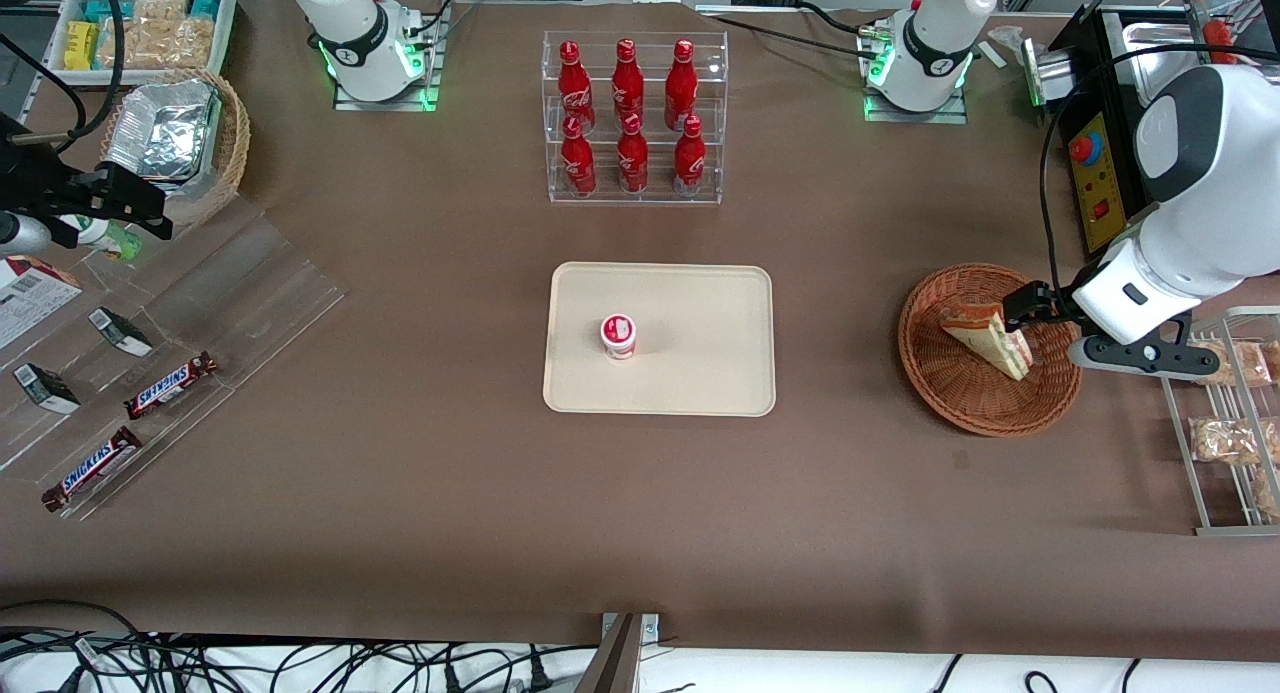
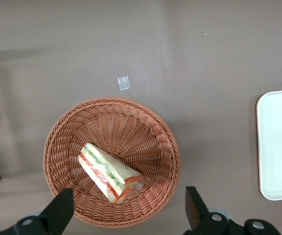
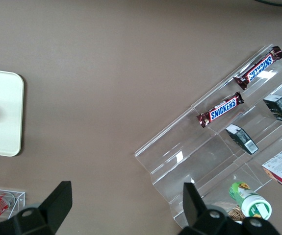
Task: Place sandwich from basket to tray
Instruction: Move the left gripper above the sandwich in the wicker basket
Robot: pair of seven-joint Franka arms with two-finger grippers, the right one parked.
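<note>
The sandwich (image 1: 988, 337) lies inside the basket (image 1: 950, 393), toward the working arm's end of the table, its wrapped wedge resting on the weave with the filling layers showing. The front view has the gripper (image 1: 1030, 318) over the basket, well above the sandwich and partly covering the rim. The left wrist view gives what the front view cannot: the two fingers (image 2: 60, 208) stand wide apart, one to each side of the basket (image 2: 67, 147), with nothing between them, and the sandwich (image 2: 109, 172) sits untouched below. That view also shows a small clear scrap (image 2: 123, 83) on the table just beside the basket, which the front view does not resolve.

The tray (image 1: 700, 373) sits at the table's middle, well apart from the basket; only one edge of it (image 2: 278, 147) appears in the left wrist view. The front view shows a small red-lidded cup (image 1: 618, 335) standing on the tray, and a clear rack of red bottles (image 1: 632, 118) farther from the front camera than the tray.
</note>
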